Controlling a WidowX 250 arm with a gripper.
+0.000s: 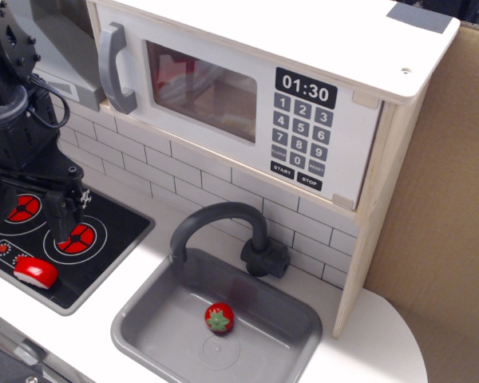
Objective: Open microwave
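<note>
Opening is not yet begun: the microwave (239,96) door is seen shut, its handle (116,68) untouched above the spread, empty gripper (30,209).

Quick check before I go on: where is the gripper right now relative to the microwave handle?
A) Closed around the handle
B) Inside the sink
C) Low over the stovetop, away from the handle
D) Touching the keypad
C: the gripper hangs over the black stovetop, well below the grey handle of the microwave, whose door is shut.
</note>
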